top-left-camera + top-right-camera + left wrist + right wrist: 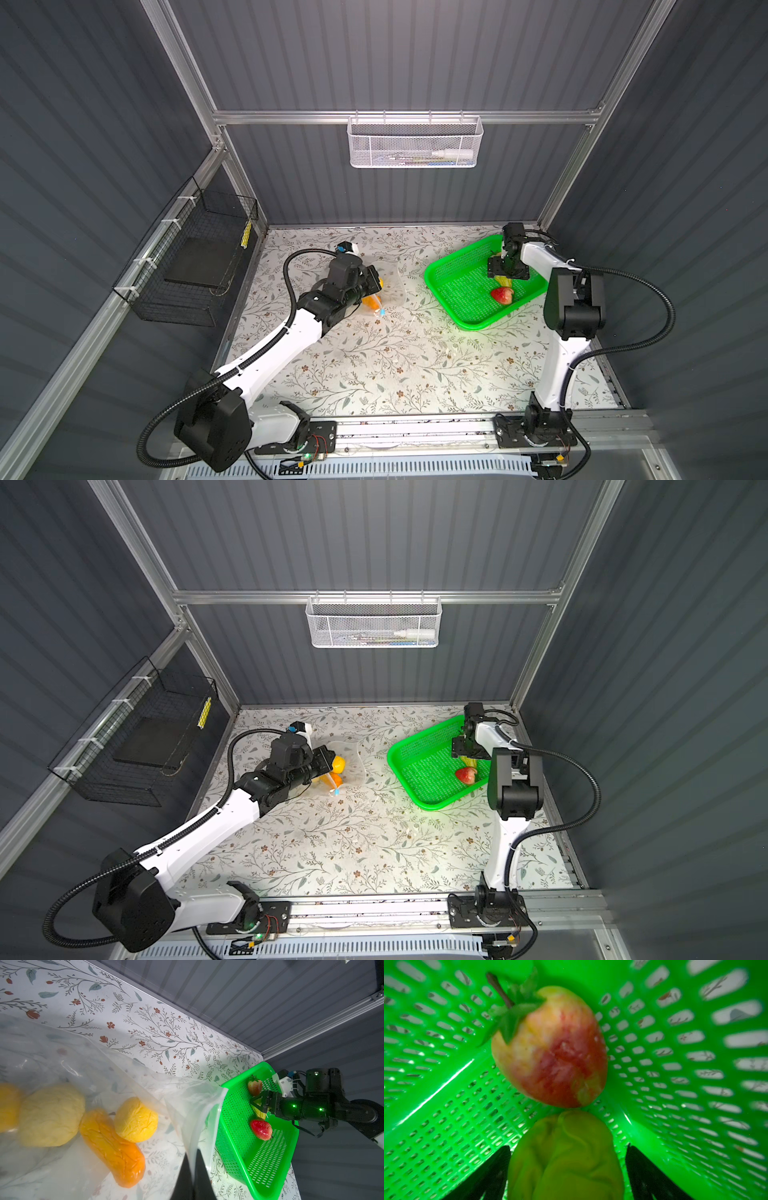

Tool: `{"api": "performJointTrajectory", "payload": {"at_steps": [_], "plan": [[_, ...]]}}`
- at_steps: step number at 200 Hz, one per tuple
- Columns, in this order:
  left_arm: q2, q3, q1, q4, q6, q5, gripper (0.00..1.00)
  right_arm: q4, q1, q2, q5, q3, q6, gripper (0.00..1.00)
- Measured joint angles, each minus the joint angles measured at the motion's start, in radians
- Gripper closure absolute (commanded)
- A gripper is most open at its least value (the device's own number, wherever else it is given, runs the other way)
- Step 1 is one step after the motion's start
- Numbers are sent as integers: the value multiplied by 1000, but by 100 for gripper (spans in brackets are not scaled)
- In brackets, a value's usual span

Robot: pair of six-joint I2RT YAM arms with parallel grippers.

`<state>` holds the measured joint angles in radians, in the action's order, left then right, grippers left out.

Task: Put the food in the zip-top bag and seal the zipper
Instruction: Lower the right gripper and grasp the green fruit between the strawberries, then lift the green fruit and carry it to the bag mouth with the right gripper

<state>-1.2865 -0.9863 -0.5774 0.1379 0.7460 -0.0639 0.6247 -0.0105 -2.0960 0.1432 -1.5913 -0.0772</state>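
Far out at 9 o'clock from the table's middle, we see a black wire cage (195, 266) on the wall. It carries a yellow tag (247, 235) whose marks are too small for us to read.

At about 10 o'clock the zip-top bag (395, 282) lies clear and crinkled on the flowered table (374, 365), its mouth turned toward 3 o'clock. The left gripper (193, 1159) has its fingers pressed together on the bag's plastic, just beside the zipper (217, 1113). The pale blue slider (381, 311) sits at the strip's 6 o'clock end. Inside the bag we count a pale yellow bumpy fruit (52, 1115), a long orange piece (112, 1147) touching it and a rounder yellow fruit (136, 1120) leaning on the orange one. Part of another orange-yellow piece (8, 1105) shows at the frame's edge.

At 12 o'clock, on the back rail, hangs a white mesh basket (374, 145) holding a white bottle (453, 154). We cannot read its label.

At 2 o'clock sits the green basket (444, 301). The right gripper (568, 1147) reaches down into it. Its jaws are spread wide on either side of a green-yellow piece (564, 1163), and a sliver of basket shows beside one finger. A pale strawberry (550, 1049) touches that piece's tip. A red strawberry (501, 296) lies just at 6 o'clock from the gripper.
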Motion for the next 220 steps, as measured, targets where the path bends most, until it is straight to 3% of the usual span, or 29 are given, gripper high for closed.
{"api": "performJointTrajectory", "payload": {"at_steps": [84, 122, 162, 220], "plan": [[0, 0, 0, 0, 0, -4, 100, -3, 0, -9, -6, -16, 10, 40], [0, 0, 0, 0, 0, -7, 100, -3, 0, 26, -18, -6, 1, 43], [0, 0, 0, 0, 0, -7, 100, -3, 0, 182, -48, 3, -21, 44], [0, 0, 0, -2, 0, -7, 100, -72, 41, 420, -220, 52, -117, 46]]}}
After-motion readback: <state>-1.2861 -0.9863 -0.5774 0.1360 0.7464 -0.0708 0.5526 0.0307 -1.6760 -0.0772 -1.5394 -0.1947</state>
